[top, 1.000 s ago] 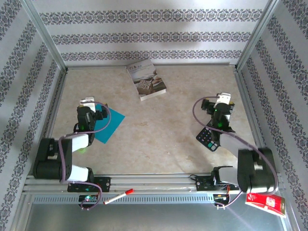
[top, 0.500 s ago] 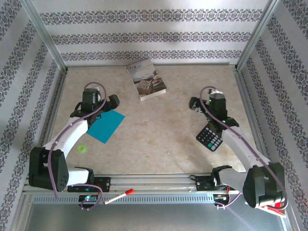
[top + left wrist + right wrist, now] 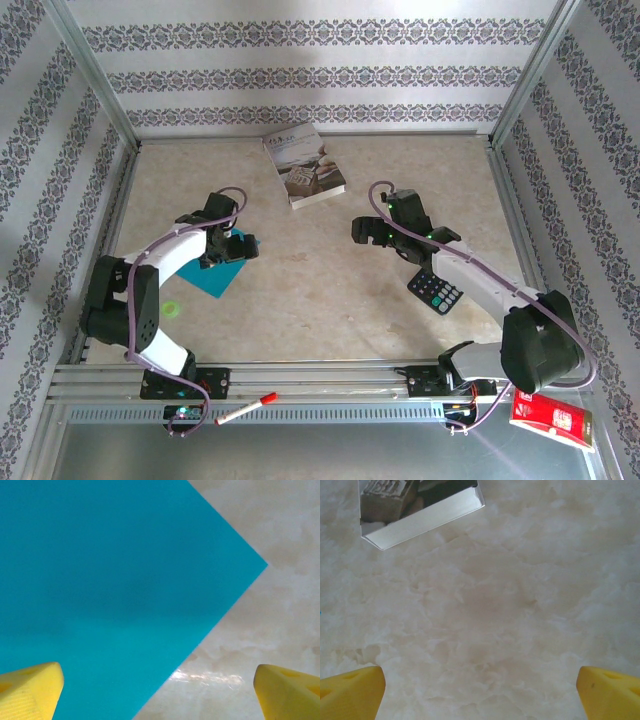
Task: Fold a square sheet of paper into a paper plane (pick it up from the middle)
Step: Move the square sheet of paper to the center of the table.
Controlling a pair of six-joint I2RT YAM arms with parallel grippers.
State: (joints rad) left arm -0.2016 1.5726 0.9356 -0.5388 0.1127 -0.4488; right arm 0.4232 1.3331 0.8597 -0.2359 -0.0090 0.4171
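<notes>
The square sheet of paper (image 3: 110,580) lies flat near the left edge of the table (image 3: 330,290). The left jaws stand wide apart over one corner of it. The right jaws, equally apart, hover over bare table near the book (image 3: 304,166).

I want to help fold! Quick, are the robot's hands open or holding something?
Left gripper: open, empty, over the square sheet of paper.
Right gripper: open, empty.

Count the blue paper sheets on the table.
1. The sheet lies flat on the left side of the table, partly below the open left fingers. A second sheet could be hidden beneath it.
</notes>
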